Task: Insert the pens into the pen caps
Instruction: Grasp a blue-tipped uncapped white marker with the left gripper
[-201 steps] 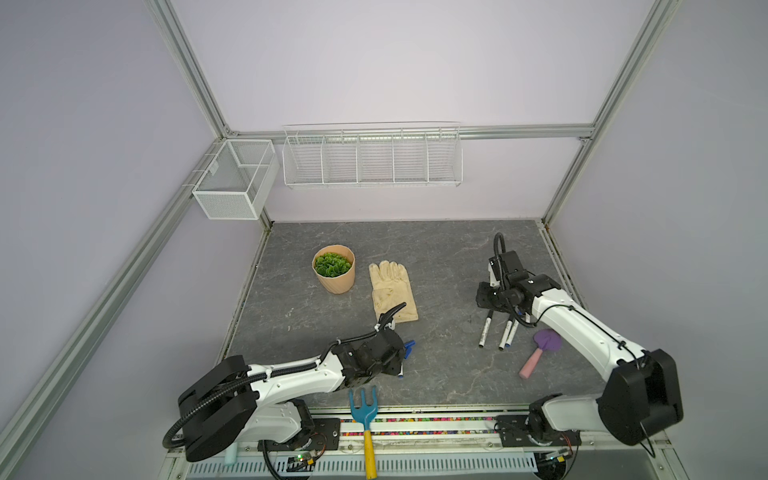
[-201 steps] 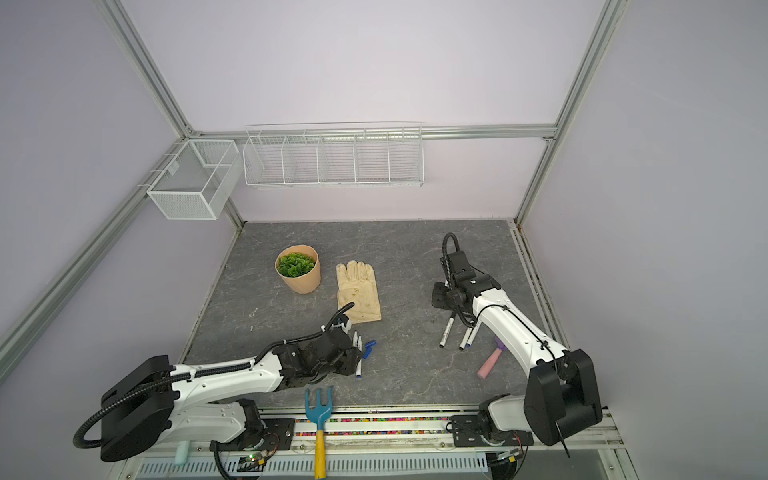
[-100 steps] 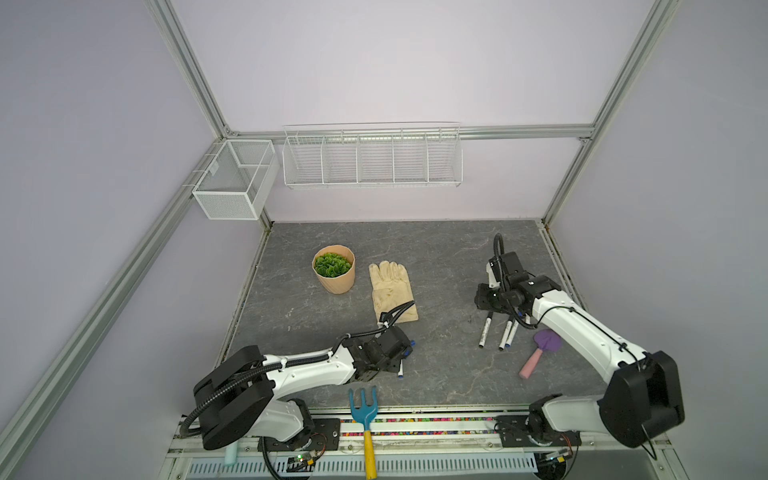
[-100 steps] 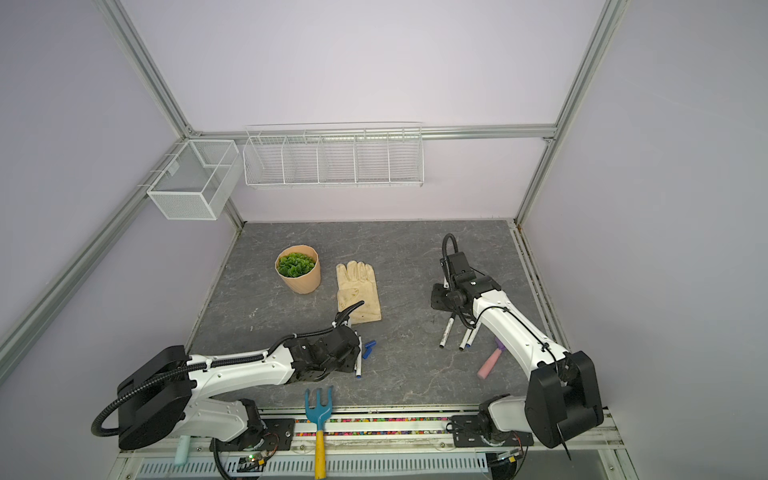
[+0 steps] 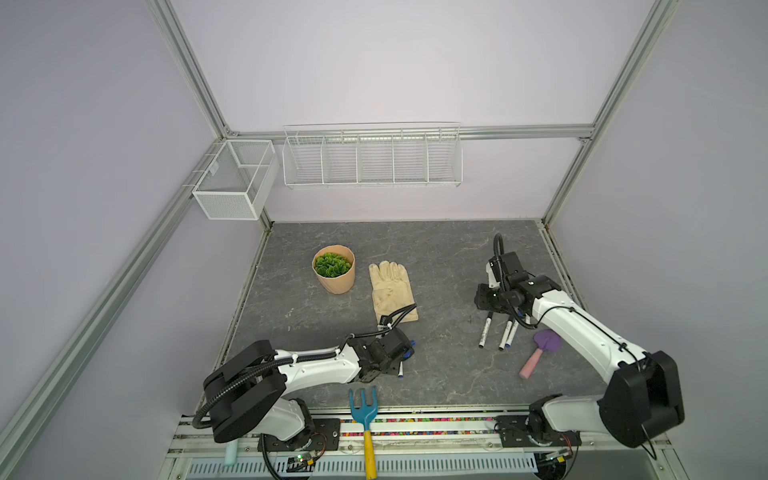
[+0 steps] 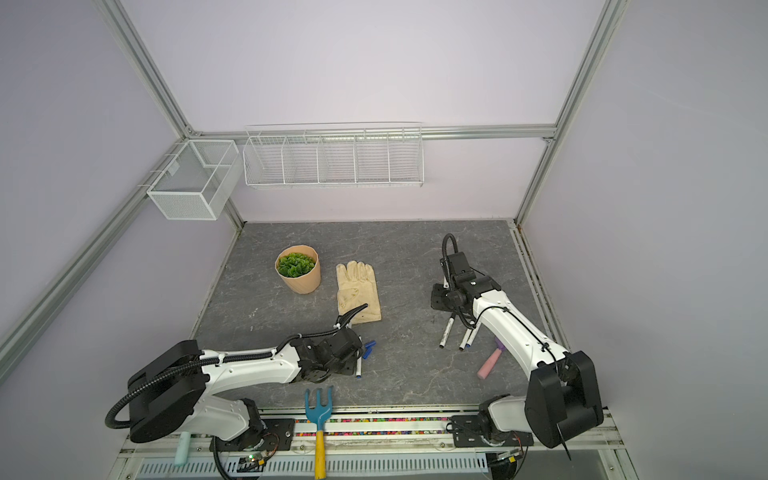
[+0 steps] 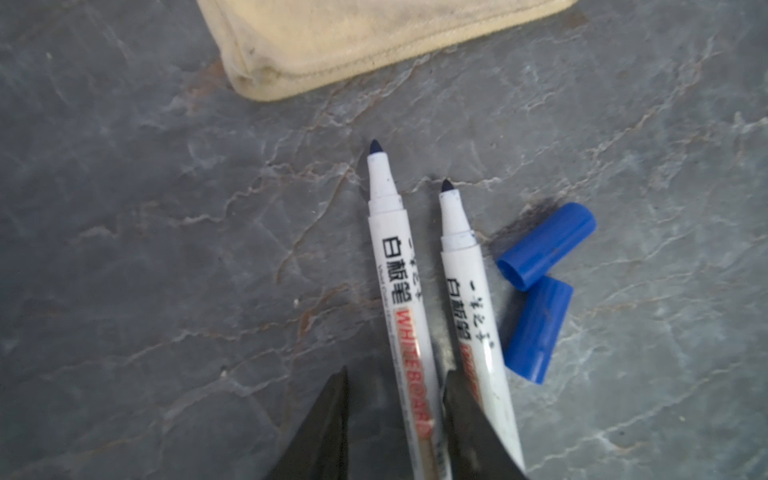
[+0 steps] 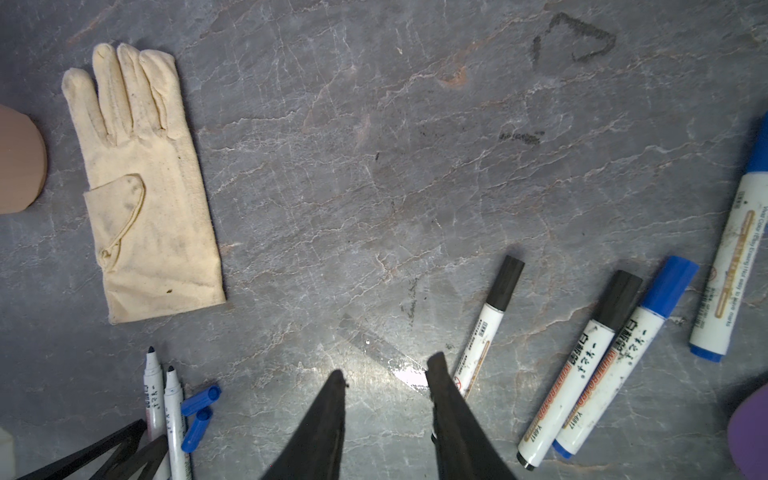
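Observation:
Two uncapped white pens (image 7: pixel 405 299) (image 7: pixel 469 299) lie side by side, with two loose blue pen caps (image 7: pixel 544 245) (image 7: pixel 536 328) right beside them. My left gripper (image 7: pixel 397 374) is low over them and open. Its jaws straddle the first pen, one finger (image 7: pixel 461 419) sits between the two pens, and a gap is left at the other finger. In both top views it sits near the front (image 5: pixel 395 357) (image 6: pixel 353 353). My right gripper (image 8: pixel 387 365) (image 5: pixel 487 302) hovers open and empty over bare table beside several capped pens (image 8: pixel 486 332) (image 8: pixel 577 374) (image 8: pixel 619 361).
A cream glove (image 5: pixel 390 291) and a potted plant (image 5: pixel 333 274) lie behind the left gripper. The pink-handled purple trowel (image 5: pixel 540 353) is right of the capped pens. A blue hand rake (image 5: pixel 365 415) lies on the front edge. Wire baskets (image 5: pixel 372 158) hang on the back wall.
My left arm has dropped lower over the two uncapped pens and its jaws have narrowed round one of them. The right arm has hardly moved.

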Action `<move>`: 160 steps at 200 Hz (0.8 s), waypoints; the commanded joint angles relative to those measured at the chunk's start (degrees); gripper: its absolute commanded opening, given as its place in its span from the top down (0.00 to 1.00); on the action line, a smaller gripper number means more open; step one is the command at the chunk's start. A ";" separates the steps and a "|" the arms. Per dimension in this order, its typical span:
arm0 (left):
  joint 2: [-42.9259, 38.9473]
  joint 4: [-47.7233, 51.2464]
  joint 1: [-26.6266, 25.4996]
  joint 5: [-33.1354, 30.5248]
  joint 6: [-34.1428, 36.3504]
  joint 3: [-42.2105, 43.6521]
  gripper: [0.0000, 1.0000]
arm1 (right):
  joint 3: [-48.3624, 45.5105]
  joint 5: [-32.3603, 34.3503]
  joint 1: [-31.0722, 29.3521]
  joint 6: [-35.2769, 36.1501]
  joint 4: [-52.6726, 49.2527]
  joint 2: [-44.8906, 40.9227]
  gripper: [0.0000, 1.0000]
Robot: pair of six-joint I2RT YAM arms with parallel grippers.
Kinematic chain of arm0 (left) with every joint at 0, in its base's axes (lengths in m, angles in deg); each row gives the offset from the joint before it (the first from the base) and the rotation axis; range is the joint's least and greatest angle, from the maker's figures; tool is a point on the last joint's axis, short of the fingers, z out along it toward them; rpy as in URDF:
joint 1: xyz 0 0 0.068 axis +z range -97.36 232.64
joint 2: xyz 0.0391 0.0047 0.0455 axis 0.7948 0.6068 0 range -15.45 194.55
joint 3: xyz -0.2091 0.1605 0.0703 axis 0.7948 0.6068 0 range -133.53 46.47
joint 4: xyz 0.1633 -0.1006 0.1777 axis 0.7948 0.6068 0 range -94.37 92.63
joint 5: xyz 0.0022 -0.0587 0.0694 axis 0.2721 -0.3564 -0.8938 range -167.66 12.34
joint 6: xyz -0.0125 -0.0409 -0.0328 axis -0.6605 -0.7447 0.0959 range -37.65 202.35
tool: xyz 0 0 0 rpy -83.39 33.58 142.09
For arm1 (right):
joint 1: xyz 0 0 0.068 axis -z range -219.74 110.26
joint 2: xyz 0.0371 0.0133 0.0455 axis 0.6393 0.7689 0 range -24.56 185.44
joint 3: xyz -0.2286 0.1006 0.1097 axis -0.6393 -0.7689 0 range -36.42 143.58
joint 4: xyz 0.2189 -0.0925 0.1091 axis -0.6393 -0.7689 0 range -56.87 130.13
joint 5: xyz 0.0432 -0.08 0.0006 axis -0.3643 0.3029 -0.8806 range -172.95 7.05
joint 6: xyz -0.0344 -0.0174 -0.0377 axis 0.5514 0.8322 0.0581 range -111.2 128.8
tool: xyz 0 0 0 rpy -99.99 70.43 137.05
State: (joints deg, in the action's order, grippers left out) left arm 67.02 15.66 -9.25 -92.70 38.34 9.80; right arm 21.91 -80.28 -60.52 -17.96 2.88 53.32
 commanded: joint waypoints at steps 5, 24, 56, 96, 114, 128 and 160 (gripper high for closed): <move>2.26 2.89 -0.16 0.75 -1.98 -0.98 0.73 | -0.48 -0.53 -0.34 0.62 -0.25 -0.34 0.63; 3.34 3.89 -0.16 1.49 -3.13 -0.61 0.76 | -0.43 -0.75 -0.38 0.58 -0.19 -0.75 0.63; 5.14 6.17 -0.16 1.39 -5.12 -0.55 0.81 | -0.41 -1.13 -0.39 0.40 -0.15 -1.64 0.63; 7.53 8.58 -0.18 0.15 -5.18 -2.28 0.96 | 0.08 -2.09 -0.37 0.13 -0.72 -3.08 0.63; 5.76 8.55 -0.17 -1.15 -3.41 -3.42 1.00 | 0.51 -3.08 -0.38 0.54 -0.89 -3.81 0.63; 2.31 7.77 -0.17 -2.42 -0.82 -4.10 1.00 | 1.01 -4.74 -0.41 1.06 -0.93 -4.29 0.63; -10.05 1.64 -0.16 -3.35 6.27 -3.47 1.00 | 1.57 -11.77 -1.54 2.43 1.70 -6.02 0.62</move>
State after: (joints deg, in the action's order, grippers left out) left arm 65.86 20.78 -9.40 -94.80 38.72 6.09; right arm 22.28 -85.74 -60.78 -17.30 2.75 49.32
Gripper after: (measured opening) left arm 0.107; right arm 0.374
